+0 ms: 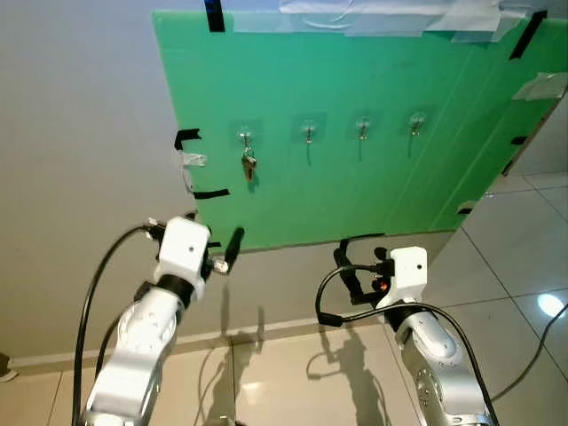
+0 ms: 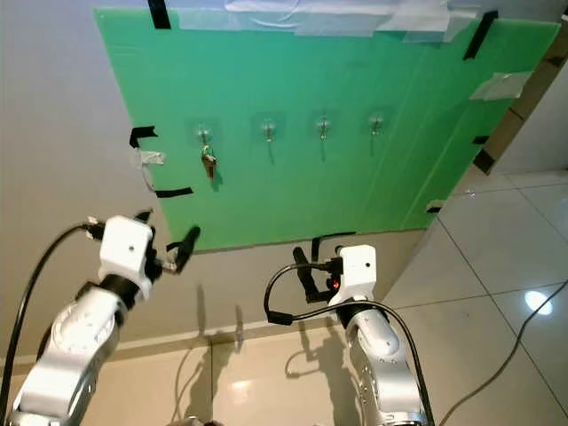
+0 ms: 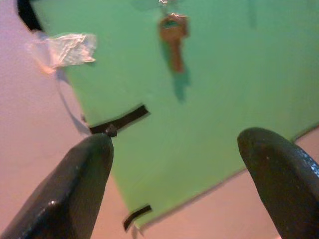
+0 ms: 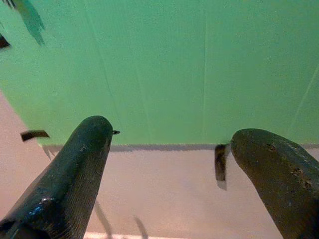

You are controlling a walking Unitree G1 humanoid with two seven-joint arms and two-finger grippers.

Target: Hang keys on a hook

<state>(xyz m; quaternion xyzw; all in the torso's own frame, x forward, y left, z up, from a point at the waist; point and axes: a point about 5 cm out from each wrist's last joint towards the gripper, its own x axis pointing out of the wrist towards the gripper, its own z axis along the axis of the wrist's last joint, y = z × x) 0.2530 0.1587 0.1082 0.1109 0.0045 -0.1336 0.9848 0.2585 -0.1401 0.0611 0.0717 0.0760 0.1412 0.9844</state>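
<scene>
A small bunch of keys hangs from the leftmost hook on a green board taped to the wall. Three more hooks run to its right, all bare. My left gripper is open and holds nothing. It is below the keys, near the board's lower left corner. In the left wrist view the brass key hangs above the spread fingers. My right gripper is open and holds nothing. It points at the board's bottom edge, under the middle hooks.
Black tape strips and a clear tape scrap sit at the board's left edge. Glossy floor tiles spread to the right, with a cable lying across them. A baseboard runs along the grey wall.
</scene>
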